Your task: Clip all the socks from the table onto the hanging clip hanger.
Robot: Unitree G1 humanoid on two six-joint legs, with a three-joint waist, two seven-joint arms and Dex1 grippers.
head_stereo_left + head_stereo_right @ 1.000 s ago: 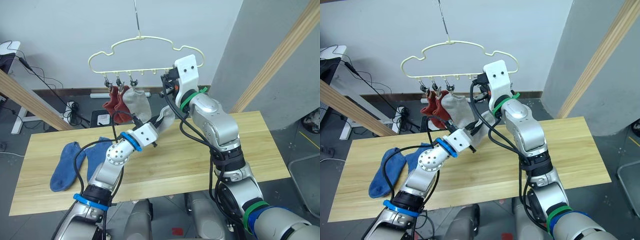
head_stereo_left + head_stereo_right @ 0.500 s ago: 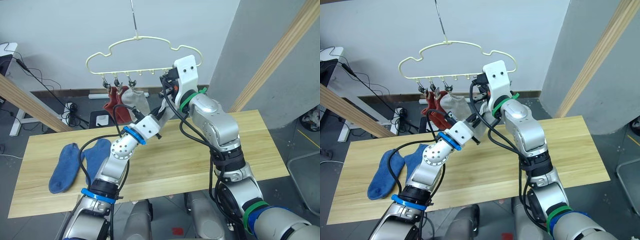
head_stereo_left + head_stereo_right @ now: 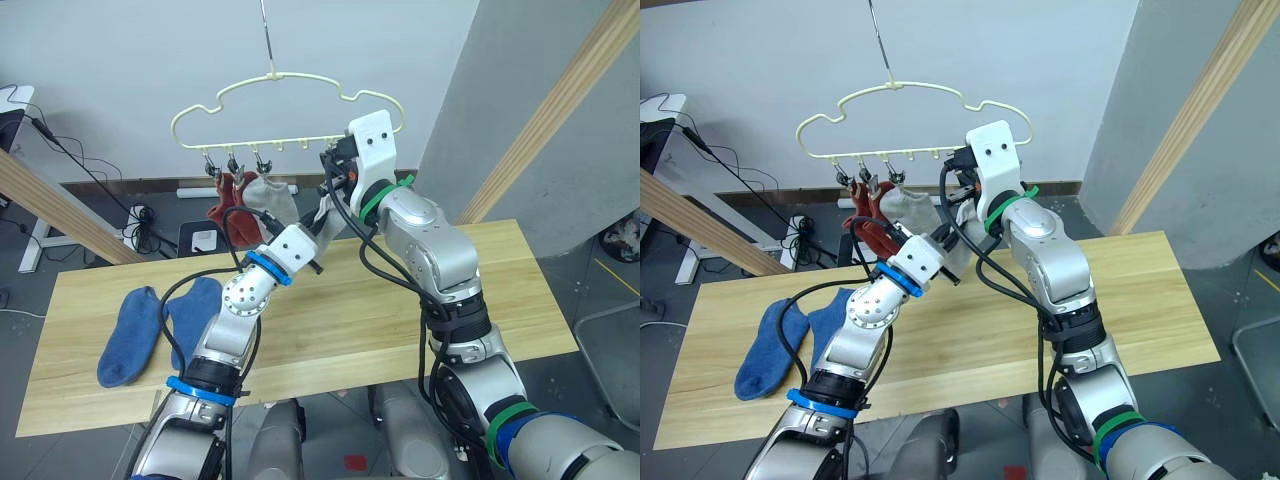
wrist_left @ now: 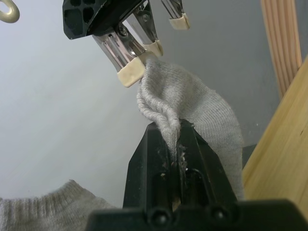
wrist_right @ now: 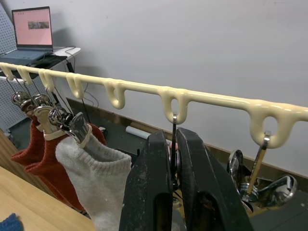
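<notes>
Socks, fourth of six: your left end effector (image 4: pixel 169 139) is closed on the bunched cuff of a light grey sock (image 4: pixel 192 103), raised above the tabletop (image 3: pixel 400 320) with the cuff edge touching the pads of an open silver clip (image 4: pixel 130 53). That clip is pinched by your right end effector (image 5: pixel 173 144), whose two black fingers (image 5: pixel 150 183) are pressed together around the clip hanging from the sixth loop of the clip hanger (image 3: pixel 290 95). Two more empty clips hang just to the right of it on the hanger bar.

Outward from the end effectors, note the three filled clips on the left part of the hanger: two rust red socks (image 3: pixel 228 205) hang side by side, and a second light grey sock (image 5: pixel 94 175) hangs just right of them, all dangling beyond the far edge of the tabletop. The hanger is suspended by its metal hook (image 3: pixel 265 35) in front of the wall.

On the tabletop, at your left, two blue socks (image 3: pixel 135 330) lie flat next to each other, well apart from the raised arms.
</notes>
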